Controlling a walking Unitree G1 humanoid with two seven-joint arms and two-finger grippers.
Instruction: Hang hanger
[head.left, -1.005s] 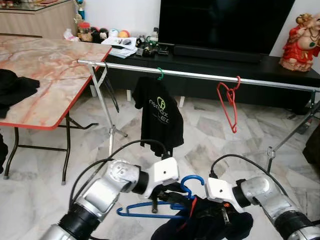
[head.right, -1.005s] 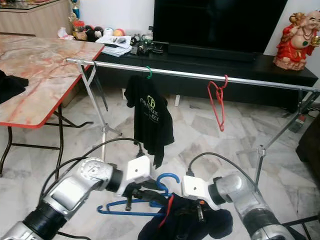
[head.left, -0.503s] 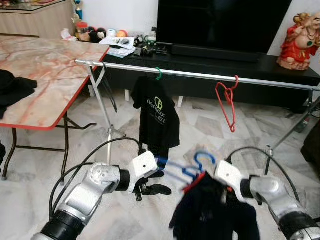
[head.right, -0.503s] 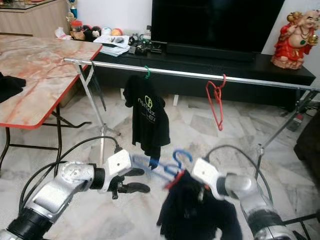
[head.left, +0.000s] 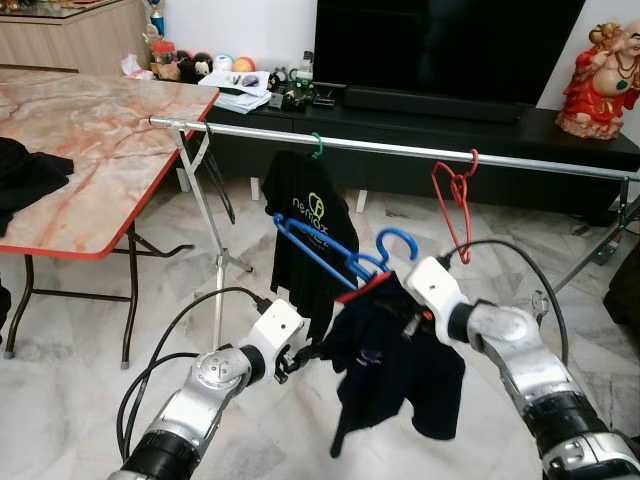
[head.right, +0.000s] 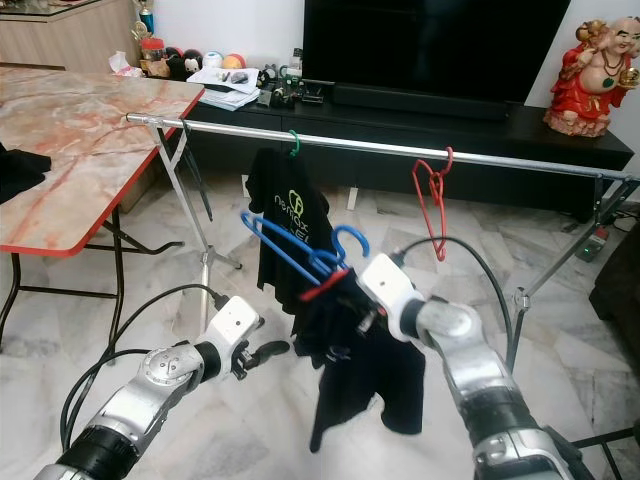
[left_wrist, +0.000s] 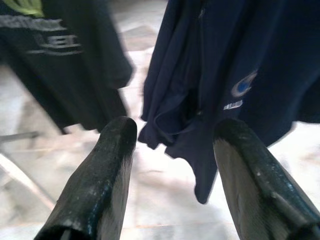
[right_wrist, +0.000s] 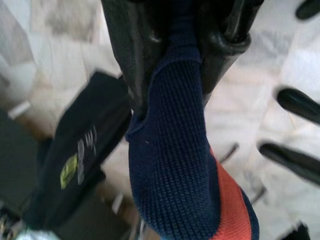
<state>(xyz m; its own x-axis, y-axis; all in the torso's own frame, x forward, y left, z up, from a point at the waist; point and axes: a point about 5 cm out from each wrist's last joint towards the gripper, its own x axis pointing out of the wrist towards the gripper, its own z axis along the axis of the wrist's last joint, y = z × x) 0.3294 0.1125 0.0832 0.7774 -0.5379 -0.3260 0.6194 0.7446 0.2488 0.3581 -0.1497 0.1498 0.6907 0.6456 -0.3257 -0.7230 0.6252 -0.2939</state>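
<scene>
Right gripper (head.left: 408, 312) pinches navy shirt (head.left: 395, 365) collar on blue hanger (head.left: 330, 250); left gripper (left_wrist: 172, 145) spread. Fabric limp, so we judge hanger's stiff neck safer.

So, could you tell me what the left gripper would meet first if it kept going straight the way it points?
Probably the navy shirt on the blue hanger: it hangs right ahead of the left gripper, between its open fingers, though depth is unclear.

The navy shirt (head.left: 395, 350) hides the blue hanger's (head.left: 330, 250) lower bar.
</scene>
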